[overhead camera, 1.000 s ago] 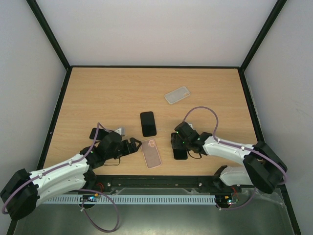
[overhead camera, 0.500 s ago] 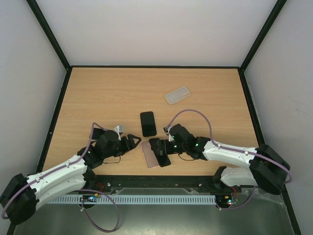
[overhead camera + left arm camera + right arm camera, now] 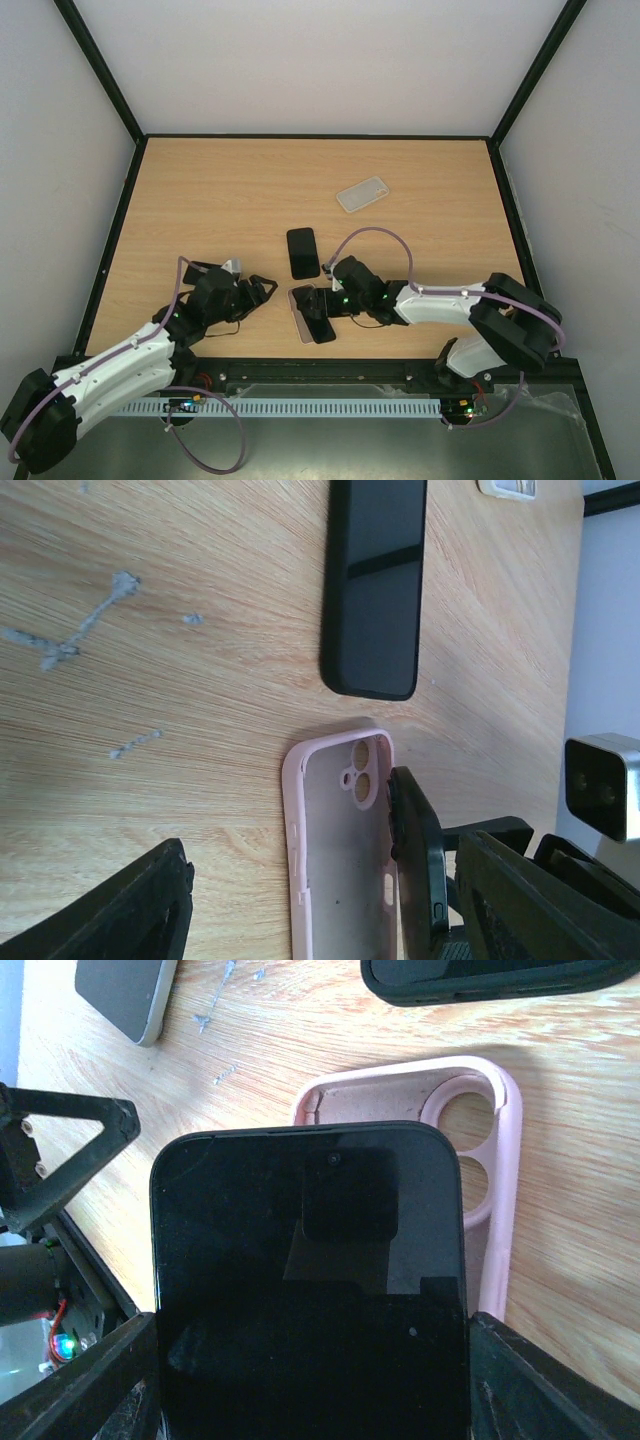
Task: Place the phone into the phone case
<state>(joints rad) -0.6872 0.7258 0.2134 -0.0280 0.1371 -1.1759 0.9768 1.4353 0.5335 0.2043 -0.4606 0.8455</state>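
right hand (image 3: pixel 324 304) pinches phone (image 3: pixel 310 1260) | left hand (image 3: pixel 268 288) spread | risk: phone looks tilted, may catch case (image 3: pixel 380 1095) rim below hand

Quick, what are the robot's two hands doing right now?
Left gripper: open, holding nothing.
Right gripper: closed on the black phone.

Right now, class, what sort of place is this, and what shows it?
Probably a robot lab test cell: a wooden table boxed in by plain white walls, a left arm and right arm bolted at its near edge, and a black phone and clear case laid out as props.
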